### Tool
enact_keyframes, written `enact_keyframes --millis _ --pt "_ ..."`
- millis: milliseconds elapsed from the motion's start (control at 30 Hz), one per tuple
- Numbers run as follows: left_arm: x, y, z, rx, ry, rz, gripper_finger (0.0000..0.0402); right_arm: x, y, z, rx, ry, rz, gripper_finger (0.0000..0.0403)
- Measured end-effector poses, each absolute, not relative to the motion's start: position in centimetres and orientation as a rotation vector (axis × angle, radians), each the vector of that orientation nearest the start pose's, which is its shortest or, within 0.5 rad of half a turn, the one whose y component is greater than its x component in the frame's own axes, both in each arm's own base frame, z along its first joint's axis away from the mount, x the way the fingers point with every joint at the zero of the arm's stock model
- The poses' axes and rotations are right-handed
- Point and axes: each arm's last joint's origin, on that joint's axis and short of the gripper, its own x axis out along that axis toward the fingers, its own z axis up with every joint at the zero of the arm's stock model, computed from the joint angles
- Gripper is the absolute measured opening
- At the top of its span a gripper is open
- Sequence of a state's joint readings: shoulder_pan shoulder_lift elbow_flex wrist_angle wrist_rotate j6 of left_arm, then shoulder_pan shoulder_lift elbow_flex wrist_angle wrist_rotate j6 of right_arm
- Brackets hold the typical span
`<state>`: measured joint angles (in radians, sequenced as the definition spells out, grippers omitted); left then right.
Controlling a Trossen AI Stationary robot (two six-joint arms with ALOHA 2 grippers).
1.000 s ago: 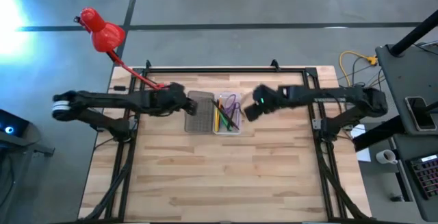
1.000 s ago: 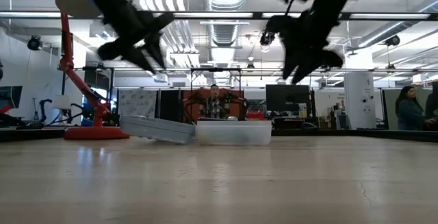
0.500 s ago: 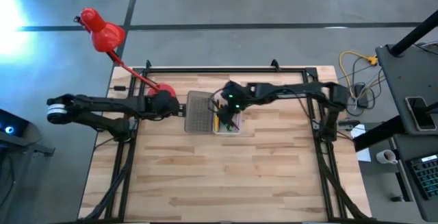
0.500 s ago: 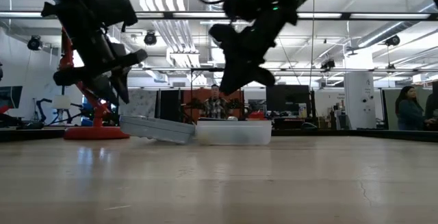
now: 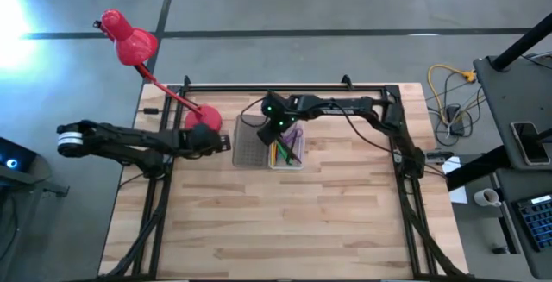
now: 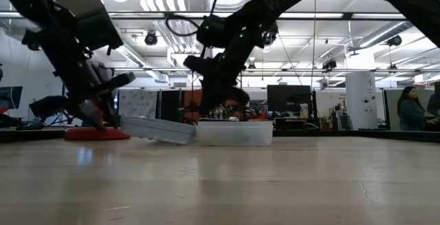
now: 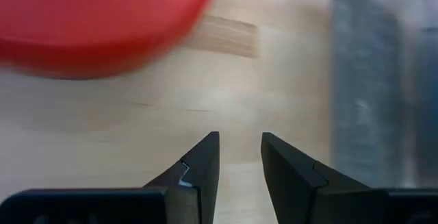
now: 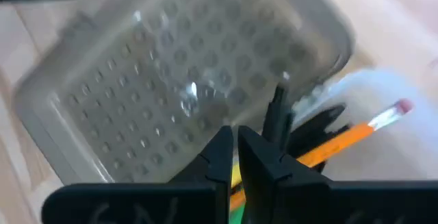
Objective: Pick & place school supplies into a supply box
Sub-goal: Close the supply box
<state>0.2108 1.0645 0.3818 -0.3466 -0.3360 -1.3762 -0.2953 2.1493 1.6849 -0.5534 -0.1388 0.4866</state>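
The right arm [image 5: 345, 109] covers the far end of the supply box [image 5: 250, 148] in the high view. Supplies [image 8: 342, 138] blur and run past the right wrist view's edge. The red lamp base [image 7: 96, 18] is cropped.

1. One supply box [image 5: 268, 144] lay open, showing two halves.
2. Inside were perhaps five or six pens and pencils [image 5: 284, 149]; they overlapped, so the count is uncertain.
3. One red lamp [image 5: 129, 43] stood by.
4. There were two arms.
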Motion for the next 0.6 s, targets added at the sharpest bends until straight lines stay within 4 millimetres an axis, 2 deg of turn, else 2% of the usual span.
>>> enact_keyframes --millis 100,233,500,600 --pt "16.5 4.5 13.9 -1.162 0.473 1.064 0.0093 44.5 -13.0 18.0 0.664 0.98 -0.375 0.0018" --pt "16.2 4.5 12.9 -1.148 0.497 1.097 0.0093 44.6 -13.1 18.2 0.633 0.98 -0.388 0.0018" --pt "17.2 4.9 11.7 -1.132 0.389 1.028 0.0093 42.6 -13.9 16.7 0.611 1.124 -0.491 0.0018" --pt "17.8 5.0 11.7 -1.136 0.383 1.017 0.0093 42.2 -13.8 17.7 0.603 1.12 -0.499 0.0018"
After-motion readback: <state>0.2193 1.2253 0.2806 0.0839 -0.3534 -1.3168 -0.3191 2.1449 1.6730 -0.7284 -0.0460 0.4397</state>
